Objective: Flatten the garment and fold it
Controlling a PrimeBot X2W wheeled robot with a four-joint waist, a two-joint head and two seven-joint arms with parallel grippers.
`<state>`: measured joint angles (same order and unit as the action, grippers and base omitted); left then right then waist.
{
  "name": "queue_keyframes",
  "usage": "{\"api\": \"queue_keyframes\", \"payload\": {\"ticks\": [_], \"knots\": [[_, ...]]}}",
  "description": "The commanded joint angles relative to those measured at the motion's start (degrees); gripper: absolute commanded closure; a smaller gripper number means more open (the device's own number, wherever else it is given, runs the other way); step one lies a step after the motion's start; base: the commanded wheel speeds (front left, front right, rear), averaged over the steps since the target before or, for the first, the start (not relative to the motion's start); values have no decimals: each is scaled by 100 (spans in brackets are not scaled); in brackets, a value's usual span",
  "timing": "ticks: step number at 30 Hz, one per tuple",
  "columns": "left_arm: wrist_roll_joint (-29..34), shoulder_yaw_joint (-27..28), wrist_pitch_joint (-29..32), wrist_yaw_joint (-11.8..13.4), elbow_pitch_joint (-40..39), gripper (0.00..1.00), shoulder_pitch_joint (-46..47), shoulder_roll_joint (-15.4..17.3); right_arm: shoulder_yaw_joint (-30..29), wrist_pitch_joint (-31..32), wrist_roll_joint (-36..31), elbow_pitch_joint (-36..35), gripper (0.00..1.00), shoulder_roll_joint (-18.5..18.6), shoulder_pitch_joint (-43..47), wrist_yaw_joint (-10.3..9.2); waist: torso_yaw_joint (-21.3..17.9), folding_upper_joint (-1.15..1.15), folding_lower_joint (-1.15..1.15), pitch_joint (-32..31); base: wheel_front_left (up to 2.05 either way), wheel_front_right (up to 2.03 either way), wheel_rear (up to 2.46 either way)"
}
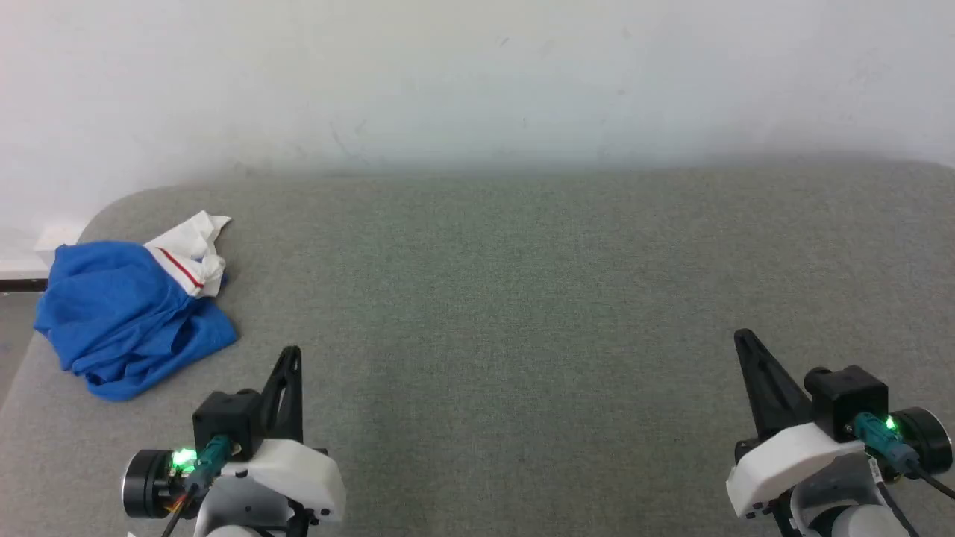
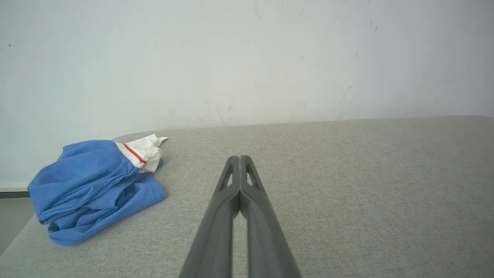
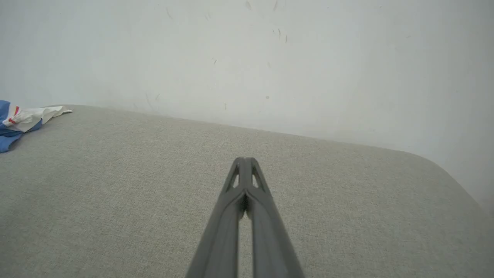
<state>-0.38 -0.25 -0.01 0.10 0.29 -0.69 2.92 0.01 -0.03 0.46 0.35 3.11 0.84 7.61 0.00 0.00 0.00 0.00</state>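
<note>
Lying in a crumpled heap near the left corner of the grey tabletop in the head view, the garment is mostly blue, with white cloth and a red stripe at its far side. The left gripper sits at the lower left, just right of the heap and nearer the camera, apart from it. Its two dark fingers are pressed together and hold nothing. The right gripper is at the lower right, well apart from the garment, with its fingers likewise together and empty. A pale wall rises behind the tabletop.

From the left wrist, the garment lies to the left of the left gripper, about level with its tips. The fingers meet at their tips over bare tabletop, touching no cloth.

From the right wrist, an edge of the garment shows at the far left border, white and red over blue. The right gripper points across bare grey cloth towards the wall, its fingers closed tip to tip, with nothing between them.
</note>
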Motion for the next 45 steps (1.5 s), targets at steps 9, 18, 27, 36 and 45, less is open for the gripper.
{"api": "queue_keyframes", "payload": {"ticks": [9, 18, 27, 36, 45], "knots": [[38, 25, 1, -10, -29, 100, 69, -4, -1, 3, -46, -35, 100, -24, -84, -12, 0, 0, 0, 0, 0, 0, 0], [38, 25, 1, -10, -29, 100, 69, -4, -1, 3, -46, -35, 100, -24, -84, -12, 0, 0, 0, 0, 0, 0, 0], [38, 25, 1, -10, -29, 100, 69, -4, -1, 3, -46, -35, 100, -24, -84, -12, 0, 0, 0, 0, 0, 0, 0], [38, 25, 1, -10, -29, 100, 69, -4, -1, 3, -46, -35, 100, -24, -84, -12, 0, 0, 0, 0, 0, 0, 0], [-2, -5, -1, 0, 6, 0, -4, 1, 1, -1, 2, 9, 0, 3, 6, 0, 0, 0, 0, 0, 0, 0, 0]]}}
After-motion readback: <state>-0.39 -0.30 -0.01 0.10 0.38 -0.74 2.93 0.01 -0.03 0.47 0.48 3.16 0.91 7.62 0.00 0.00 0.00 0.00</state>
